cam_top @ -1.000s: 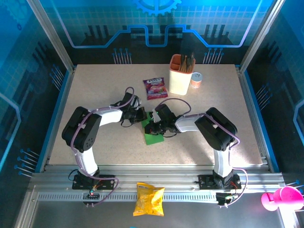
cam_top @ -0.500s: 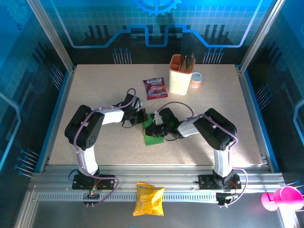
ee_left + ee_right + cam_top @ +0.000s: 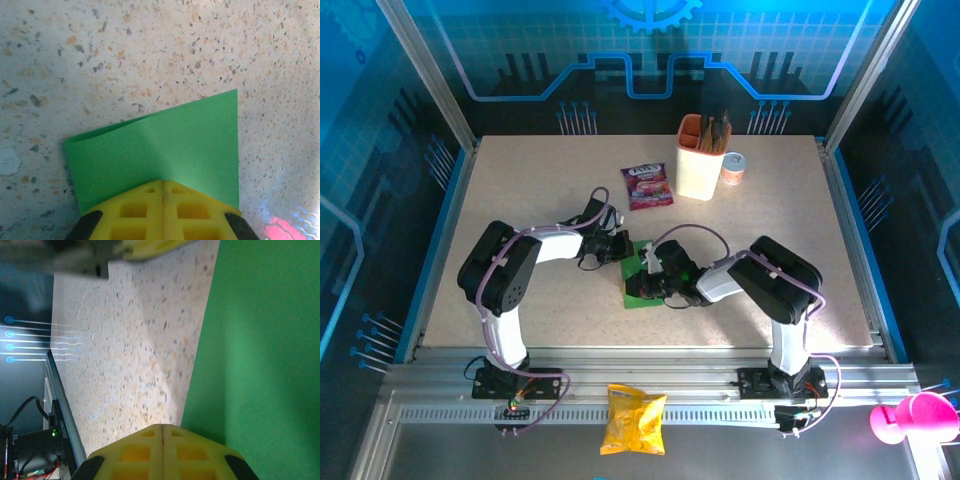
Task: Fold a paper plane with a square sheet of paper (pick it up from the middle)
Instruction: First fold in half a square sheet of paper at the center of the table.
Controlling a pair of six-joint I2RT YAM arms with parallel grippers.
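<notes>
The square sheet of paper [image 3: 638, 297] lies folded into a narrow green strip at mid-table. In the left wrist view the sheet of paper [image 3: 165, 145] shows a faint centre crease and a slightly raised far edge. My left gripper [image 3: 162, 183] is shut, its yellow tips resting on the strip's far end; from above the left gripper [image 3: 623, 250] is at the paper's top left. My right gripper [image 3: 648, 283] is shut at the left edge of the strip, toward its near end. In the right wrist view the right gripper [image 3: 162, 427] sits at the left edge of the paper [image 3: 265, 350].
A purple snack sachet [image 3: 647, 186], a cream utensil holder [image 3: 700, 158] and a small can [image 3: 733, 168] stand at the back. A yellow crisp bag [image 3: 634, 418] lies on the front rail. Speckled table [image 3: 540, 180] stretches left and right of the arms.
My right gripper has slid toward the near edge along the green strip, still shut. The left gripper has barely moved and stays on the far end.
</notes>
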